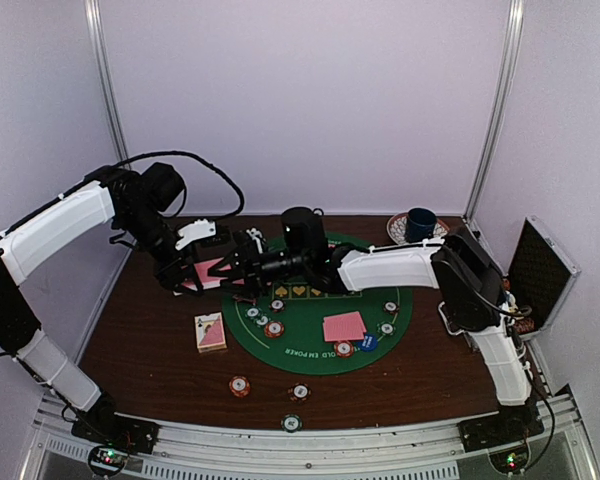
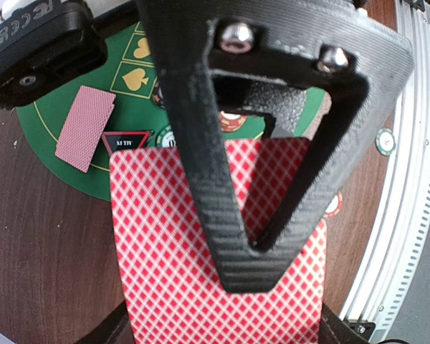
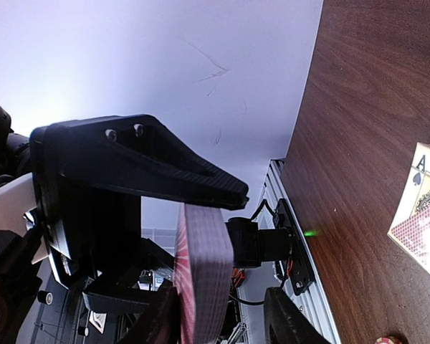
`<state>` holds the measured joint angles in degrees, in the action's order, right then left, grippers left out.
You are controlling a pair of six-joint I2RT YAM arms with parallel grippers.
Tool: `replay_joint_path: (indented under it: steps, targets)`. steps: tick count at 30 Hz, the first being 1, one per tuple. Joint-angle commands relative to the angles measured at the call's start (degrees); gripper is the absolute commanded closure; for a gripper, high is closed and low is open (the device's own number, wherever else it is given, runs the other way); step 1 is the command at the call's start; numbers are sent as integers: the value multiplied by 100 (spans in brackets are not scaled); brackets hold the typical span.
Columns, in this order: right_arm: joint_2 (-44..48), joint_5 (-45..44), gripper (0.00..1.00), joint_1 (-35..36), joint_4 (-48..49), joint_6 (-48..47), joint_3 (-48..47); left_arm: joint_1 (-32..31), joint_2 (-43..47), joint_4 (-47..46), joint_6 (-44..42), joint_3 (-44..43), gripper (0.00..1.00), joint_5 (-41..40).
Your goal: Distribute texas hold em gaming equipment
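Observation:
My left gripper (image 1: 202,272) is shut on a thick deck of pink-backed cards (image 1: 210,270) and holds it above the table's left side. In the left wrist view my right gripper's finger (image 2: 251,283) lies across the deck's back (image 2: 165,244). My right gripper (image 1: 232,266) reaches across from the right. Its jaws stand partly open at the deck's edge (image 3: 204,272), the upper fingertip (image 3: 233,192) at the deck's top end. A small pile of cards (image 1: 343,326) lies on the green round mat (image 1: 305,320). Striped chips (image 1: 273,328) and a blue disc (image 1: 368,343) lie on it too. A red-black triangle marker (image 2: 125,140) lies beside the deck.
A card box (image 1: 210,332) lies on the wood left of the mat. Three loose chips (image 1: 239,385) lie near the front edge. A dark blue cup on a saucer (image 1: 420,224) stands at the back right. An open metal-edged case (image 1: 540,272) stands at the right edge.

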<state>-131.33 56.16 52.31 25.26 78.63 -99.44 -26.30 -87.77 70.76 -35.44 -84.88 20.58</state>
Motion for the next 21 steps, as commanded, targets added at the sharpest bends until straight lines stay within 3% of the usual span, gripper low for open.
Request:
replay_joint_path:
  steps: [1,21]
  targets:
    - [260,106,58,-124,-239,-132,220,11,62,-48,-12,-178,100,144]
    - [815,221,90,-273,70,106,487,11,67,-48,-64,-13,100,-30]
